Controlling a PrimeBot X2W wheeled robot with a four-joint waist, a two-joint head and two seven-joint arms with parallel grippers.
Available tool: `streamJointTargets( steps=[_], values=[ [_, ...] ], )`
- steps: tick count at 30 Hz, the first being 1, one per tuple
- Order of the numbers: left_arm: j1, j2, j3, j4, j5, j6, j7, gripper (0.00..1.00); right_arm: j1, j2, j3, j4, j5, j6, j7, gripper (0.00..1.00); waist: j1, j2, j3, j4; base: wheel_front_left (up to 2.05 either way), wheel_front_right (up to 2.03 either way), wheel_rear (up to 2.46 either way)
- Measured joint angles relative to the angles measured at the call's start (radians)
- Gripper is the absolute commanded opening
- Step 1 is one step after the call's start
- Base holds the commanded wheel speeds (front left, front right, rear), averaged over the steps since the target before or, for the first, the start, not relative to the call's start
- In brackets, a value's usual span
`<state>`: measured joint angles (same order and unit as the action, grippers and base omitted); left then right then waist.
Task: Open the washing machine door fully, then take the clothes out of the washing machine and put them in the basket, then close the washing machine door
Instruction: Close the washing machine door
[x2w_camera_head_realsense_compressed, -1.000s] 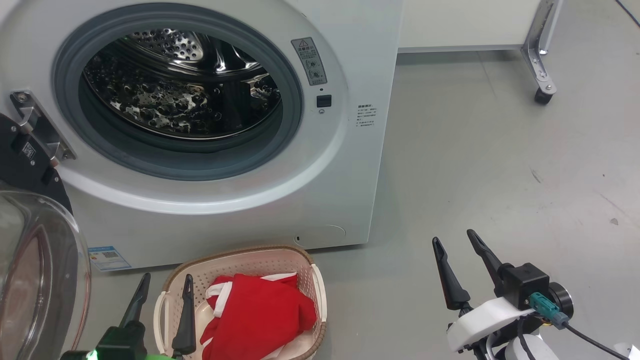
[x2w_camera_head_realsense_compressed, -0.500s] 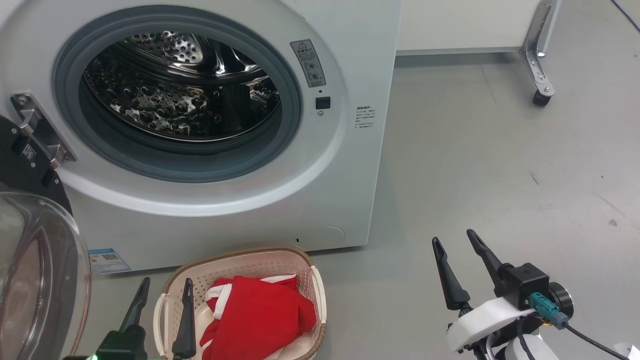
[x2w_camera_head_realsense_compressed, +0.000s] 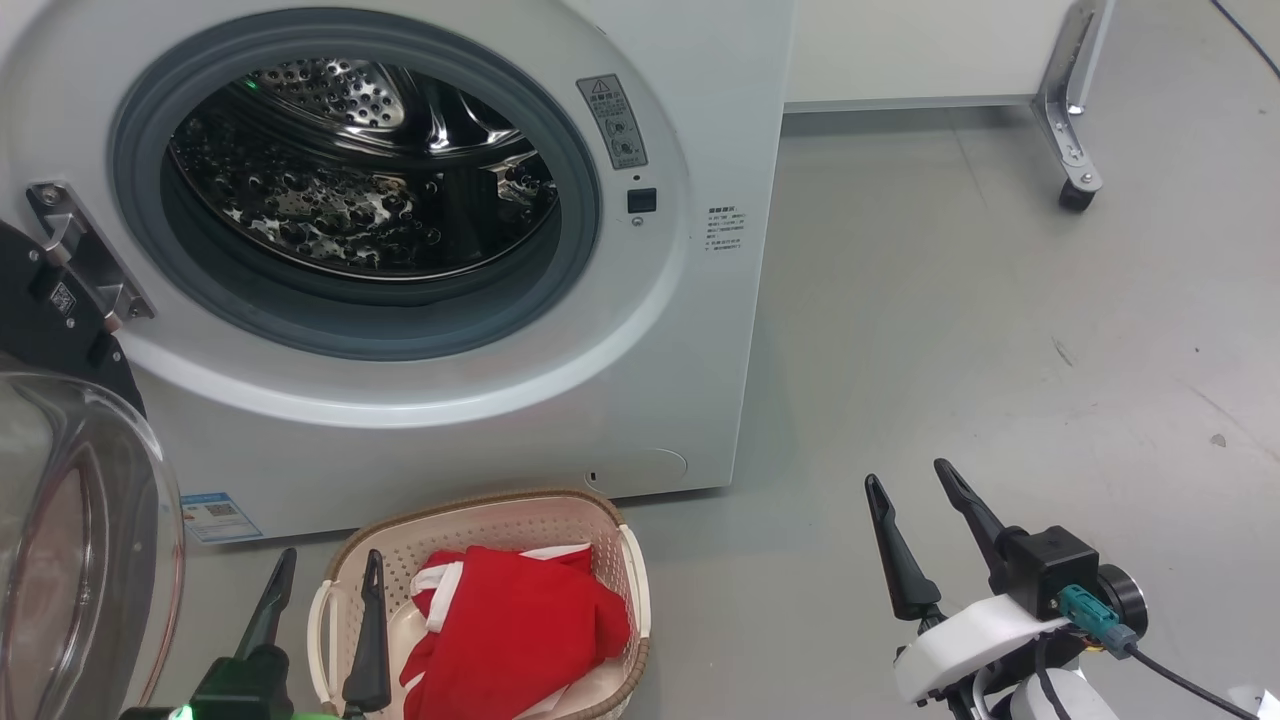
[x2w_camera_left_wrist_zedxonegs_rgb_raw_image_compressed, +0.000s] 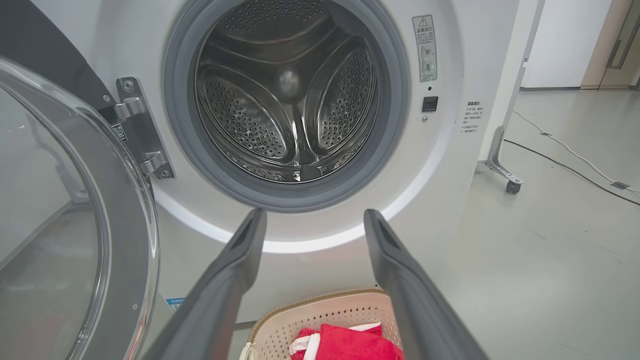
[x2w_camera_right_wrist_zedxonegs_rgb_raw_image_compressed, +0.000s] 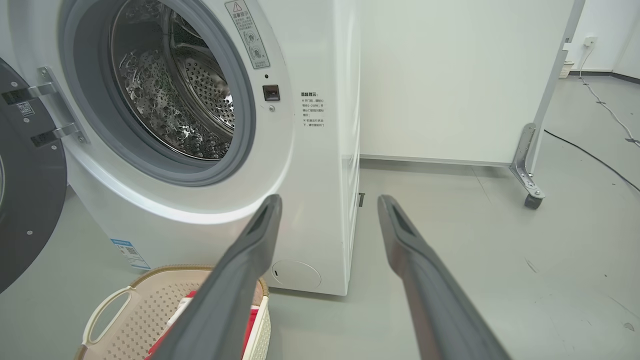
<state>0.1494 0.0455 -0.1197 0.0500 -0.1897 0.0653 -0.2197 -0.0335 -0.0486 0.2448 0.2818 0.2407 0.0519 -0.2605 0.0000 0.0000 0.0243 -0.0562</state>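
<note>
Only the view is shifted slightly; left gripper (x2w_camera_head_realsense_compressed: 332, 552) and right gripper (x2w_camera_head_realsense_compressed: 907, 472) are held wide, empty; clothes (x2w_camera_head_realsense_compressed: 520, 620) are laid in the basket (x2w_camera_head_realsense_compressed: 480, 503).

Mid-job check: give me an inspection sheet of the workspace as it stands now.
Surface: grey floor, a few scuff marks.
Job's things: washing machine, no clothes seen in its drum; washing machine door standing open at left; clothes in the basket.
Clutter: nothing seen.
Grippers: left gripper open, by the basket's left side; right gripper open, above bare floor; both hold nothing.
Cables: black cable at the right wrist; floor cable off to the right.
Surroundings: white panel on a caster foot.
</note>
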Motion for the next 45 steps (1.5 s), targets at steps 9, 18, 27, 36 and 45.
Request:
streamJointTargets(
  steps=[9,18,27,36,45],
  values=[
    [0.003,0.0,0.0,-0.012,0.002,0.001,0.008,1.0,0.0,0.0,0.0,0.0,0.0,0.0,0.0,1.0,0.0,0.0,-0.001,0.001,-0.99,0.99,0.0],
    [0.004,0.001,-0.006,-0.025,0.002,0.002,0.013,1.0,0.001,0.0,0.0,-0.001,0.0,0.0,0.0,1.0,0.0,0.0,0.004,0.004,-1.29,1.29,0.0],
    [0.005,0.002,-0.008,-0.031,0.002,0.002,0.013,1.0,0.001,0.001,0.0,-0.001,0.0,0.0,0.0,1.0,0.0,0.0,0.009,0.006,-1.06,1.06,0.0],
    [0.005,0.003,-0.008,-0.035,0.002,0.002,0.013,1.0,0.001,0.001,0.0,-0.001,0.0,0.0,0.0,1.0,0.0,0.0,0.013,0.006,-0.68,0.68,0.0],
    [0.005,0.003,-0.009,-0.038,0.002,0.002,0.016,1.0,0.001,0.001,0.0,-0.001,0.0,0.0,0.0,1.0,0.0,0.0,0.015,0.008,-0.3,0.3,0.0]
  ],
)
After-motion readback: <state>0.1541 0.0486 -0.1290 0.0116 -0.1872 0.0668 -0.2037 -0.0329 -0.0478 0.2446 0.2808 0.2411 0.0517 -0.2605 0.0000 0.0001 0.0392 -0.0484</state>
